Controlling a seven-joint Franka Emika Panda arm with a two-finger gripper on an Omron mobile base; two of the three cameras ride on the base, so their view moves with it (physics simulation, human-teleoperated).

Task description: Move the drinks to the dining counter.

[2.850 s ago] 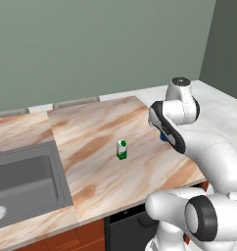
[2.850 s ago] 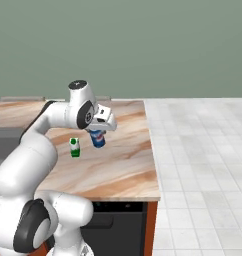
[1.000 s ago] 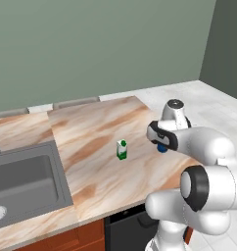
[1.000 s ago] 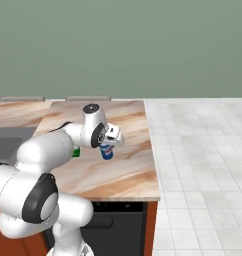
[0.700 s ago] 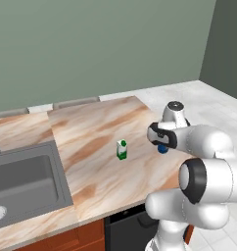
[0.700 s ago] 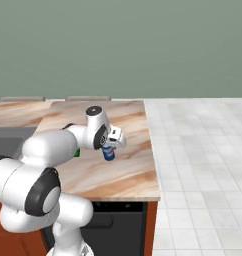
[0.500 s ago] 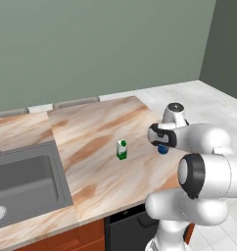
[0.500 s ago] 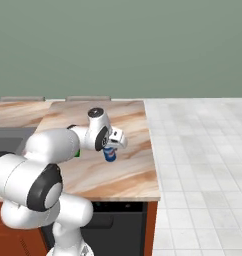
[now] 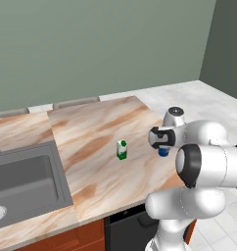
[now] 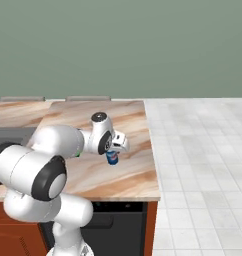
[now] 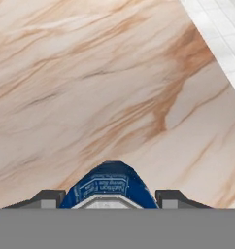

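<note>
Can (image 10: 112, 158) sits clamped between the gripper (image 10: 113, 156) jaws, low over the counter (image 10: 128, 175). Carton (image 9: 122, 149) stands apart on the slab.

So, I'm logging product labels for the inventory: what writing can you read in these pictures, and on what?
Blue can in the gripper: white lines of print on its label, too blurred to read.
Carton on the counter: too small to show any writing.
Nothing else carries text.
</note>
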